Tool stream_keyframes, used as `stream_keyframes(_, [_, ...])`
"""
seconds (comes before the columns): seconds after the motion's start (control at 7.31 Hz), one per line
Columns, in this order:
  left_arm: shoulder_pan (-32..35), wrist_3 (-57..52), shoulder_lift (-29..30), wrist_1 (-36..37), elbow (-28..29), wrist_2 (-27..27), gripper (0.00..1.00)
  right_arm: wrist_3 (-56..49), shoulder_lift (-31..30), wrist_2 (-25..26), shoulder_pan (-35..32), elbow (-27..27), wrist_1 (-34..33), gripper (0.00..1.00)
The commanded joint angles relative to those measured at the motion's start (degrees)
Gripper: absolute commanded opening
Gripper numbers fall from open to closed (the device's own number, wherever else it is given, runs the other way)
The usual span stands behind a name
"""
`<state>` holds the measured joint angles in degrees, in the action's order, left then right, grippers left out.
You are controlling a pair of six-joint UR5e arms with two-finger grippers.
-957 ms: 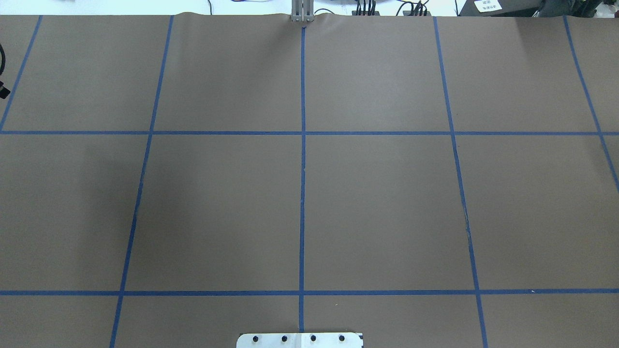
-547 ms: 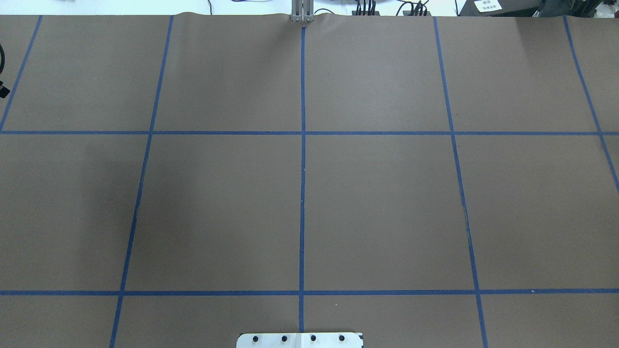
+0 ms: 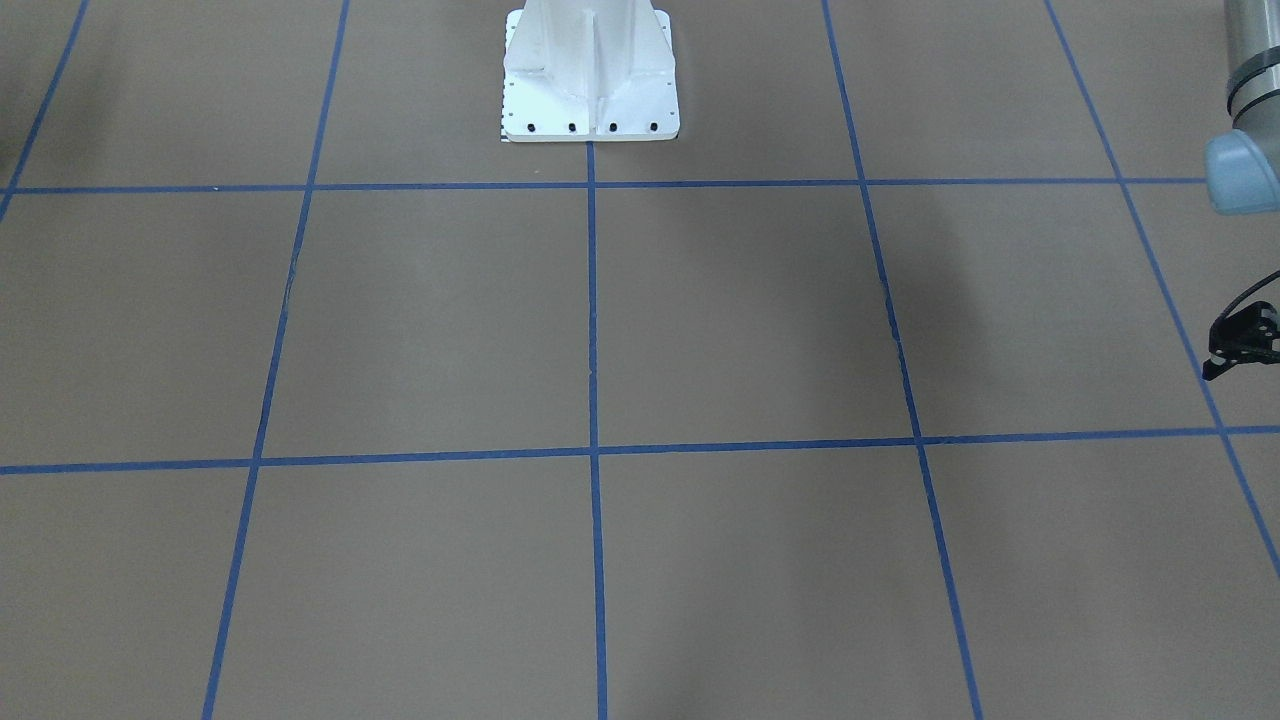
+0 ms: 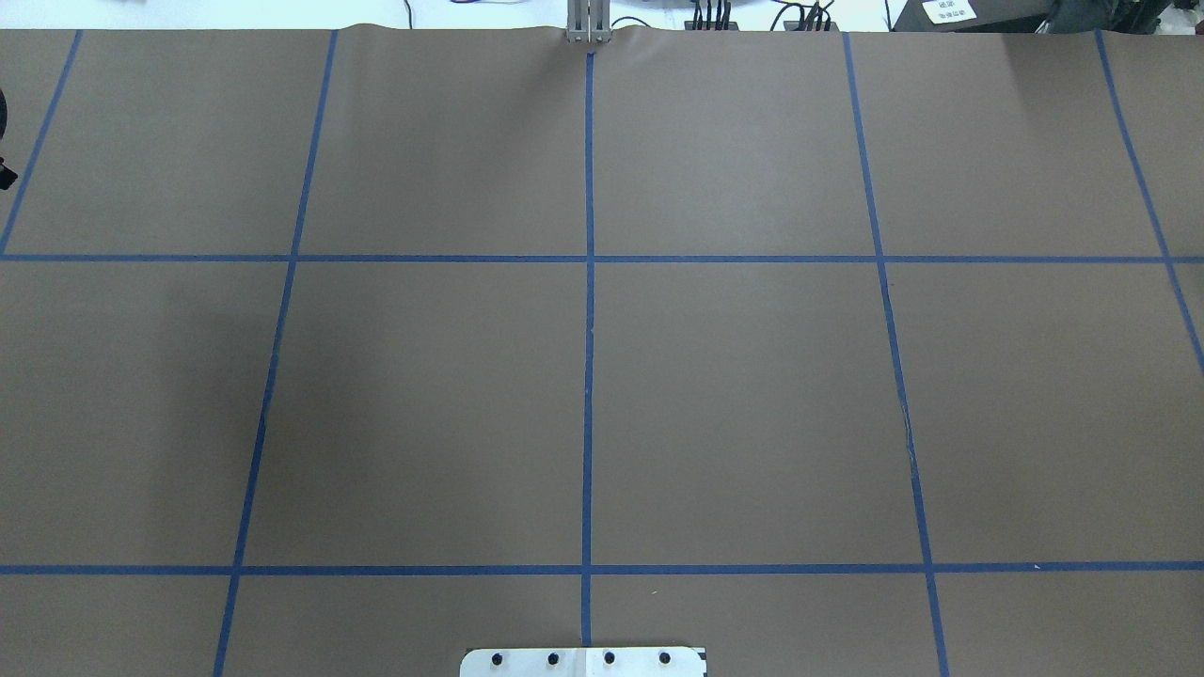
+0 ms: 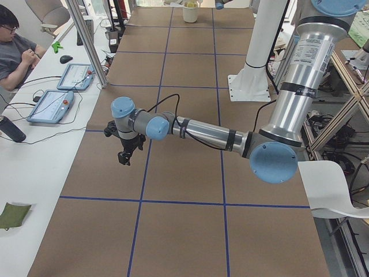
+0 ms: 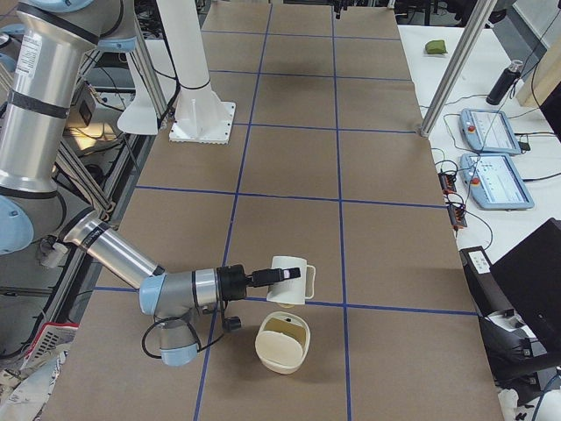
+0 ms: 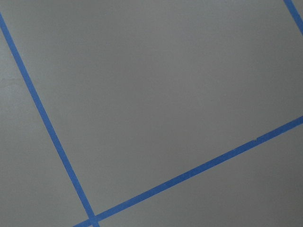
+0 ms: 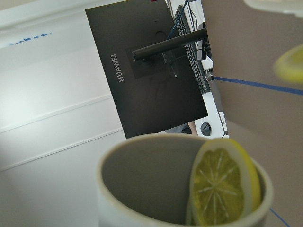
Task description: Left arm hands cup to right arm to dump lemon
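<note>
Cup (image 6: 293,282) is at the lower centre of your right-side view, at the tips of the right hand (image 6: 273,276), whose arm reaches in from the lower left; that hand is closed on it. Just below it in frame, an off-white bowl (image 6: 279,361) lies on the surface (image 6: 377,219). On your right wrist camera the lemon (image 8: 225,189) shows its cut face at lower right, inside the cup against its rim. In your left-side view the left hand (image 5: 124,157) hangs above the surface, left of centre, pointing down; you cannot tell its state.
</note>
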<state>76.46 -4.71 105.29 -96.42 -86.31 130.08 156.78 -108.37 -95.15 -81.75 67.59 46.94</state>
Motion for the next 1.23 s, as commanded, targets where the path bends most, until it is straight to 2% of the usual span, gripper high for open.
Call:
stream_keyframes(0.0, [0.01, 0.05, 0.00, 0.00, 0.00, 0.00, 1.00, 8.77, 0.01, 2.41, -0.25, 0.08, 0.70, 0.03])
stream_keyframes(0.27, [0.01, 0.05, 0.00, 0.00, 0.00, 0.00, 1.00, 17.11, -0.08, 5.22, -0.60, 0.08, 0.70, 0.04])
stream_keyframes(0.55, [0.01, 0.23, 0.09, 0.00, 0.00, 0.00, 1.00, 25.38, -0.08, 5.50, -2.96, 0.17, 0.70, 0.06])
stream_keyframes(0.68, [0.01, 0.23, 0.00, 0.00, 0.00, 0.09, 1.00, 25.77, -0.17, 5.50, -3.06, 0.08, 0.70, 0.05])
stream_keyframes(0.96, [0.01, 0.23, -0.09, 0.00, 0.00, 0.09, 1.00, 19.67, 0.00, 2.88, -3.06, 2.26, 1.48, 0.02])
stream_keyframes(1.09, [0.01, 0.23, -0.09, 0.00, 0.09, 0.00, 1.00, 10.66, 0.01, -1.66, -3.06, 2.54, 2.71, 0.03])
